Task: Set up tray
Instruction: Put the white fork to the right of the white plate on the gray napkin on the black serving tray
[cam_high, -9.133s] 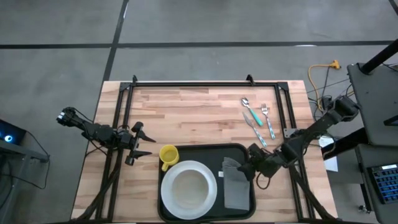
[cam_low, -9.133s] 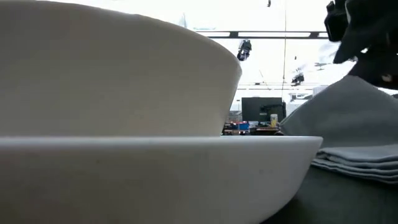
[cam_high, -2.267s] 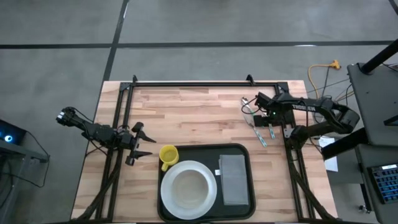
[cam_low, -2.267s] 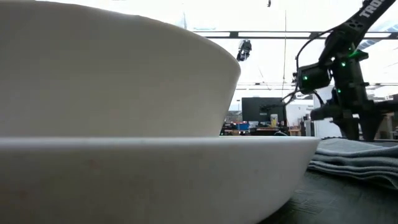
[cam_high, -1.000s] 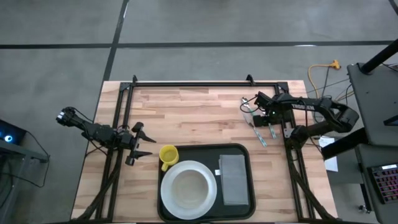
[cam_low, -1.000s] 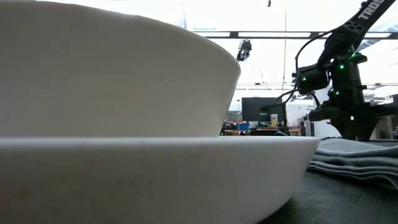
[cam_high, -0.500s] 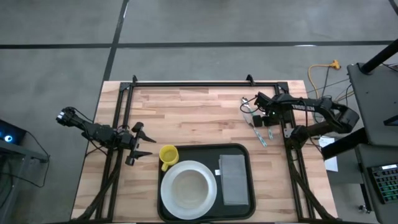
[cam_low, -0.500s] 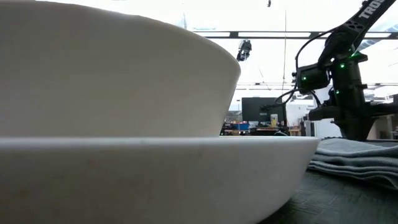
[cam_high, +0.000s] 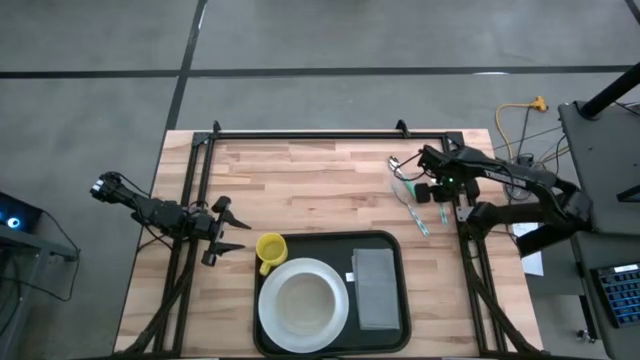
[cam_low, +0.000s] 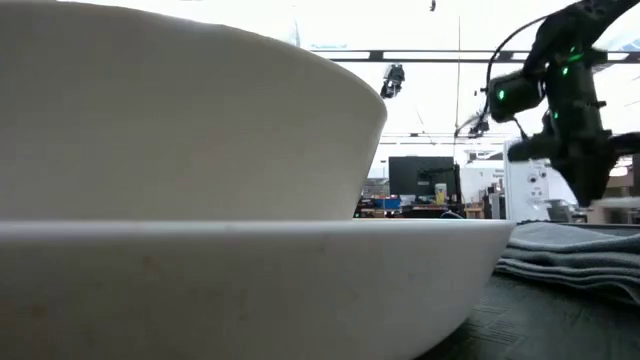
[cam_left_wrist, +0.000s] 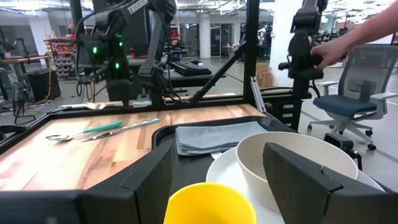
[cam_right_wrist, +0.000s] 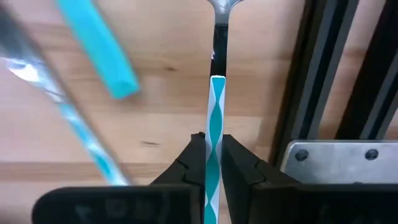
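Tray partly set, cutlery left to bring.

Your tray (cam_high: 400, 250) sits at the table's near edge, middle, already carrying the white plate (cam_high: 268, 325) with its bowl (cam_high: 303, 303) and the folded grey napkin (cam_high: 377, 288); the yellow mug (cam_high: 270, 249) touches its left rim. Near the far right corner, your right gripper (cam_right_wrist: 212, 148) is pinched on the teal-and-white fork (cam_right_wrist: 215, 106), with two more utensils (cam_high: 410, 193) beside it. The left gripper (cam_high: 226, 229) waits spread apart by the left edge.

high: straight down | low: level, pressed against plate (cam_low: 250, 270), likely | both share plate
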